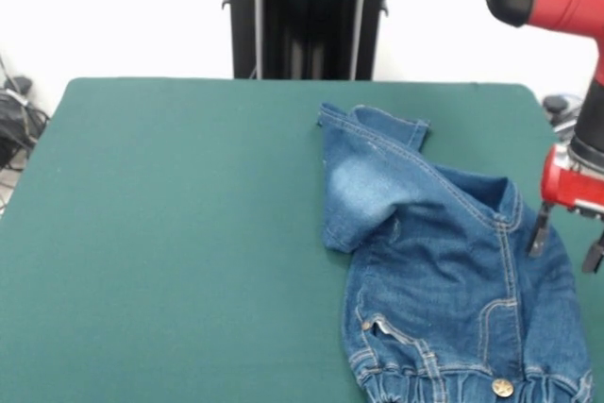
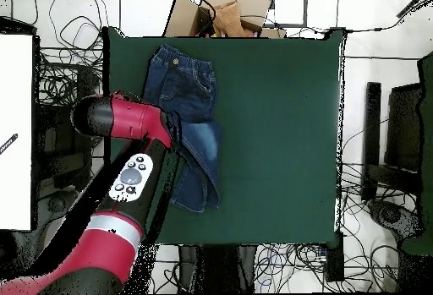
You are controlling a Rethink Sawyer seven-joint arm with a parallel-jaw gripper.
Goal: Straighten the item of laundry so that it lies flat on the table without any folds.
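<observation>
The blue denim jeans (image 1: 444,280) lie at the right of the green table (image 1: 170,233). The gathered waistband and brass button (image 1: 502,387) are at the near edge. One leg is folded over the other, with a pale faded patch (image 1: 363,186) on top. My gripper (image 1: 566,244) hangs at the jeans' right edge, open, with nothing between its fingers (image 1: 540,231); I cannot tell if a tip touches the cloth. In the overhead view the jeans (image 2: 188,80) lie at the table's (image 2: 279,122) left side. The red arm (image 2: 127,122) hides the gripper and part of the legs.
The black pedestal (image 1: 307,11) stands beyond the table's far edge. Cables (image 1: 14,110) lie off the left side. In the overhead view a cardboard box (image 2: 224,13) sits past the top edge and a white board (image 2: 15,131) at the left.
</observation>
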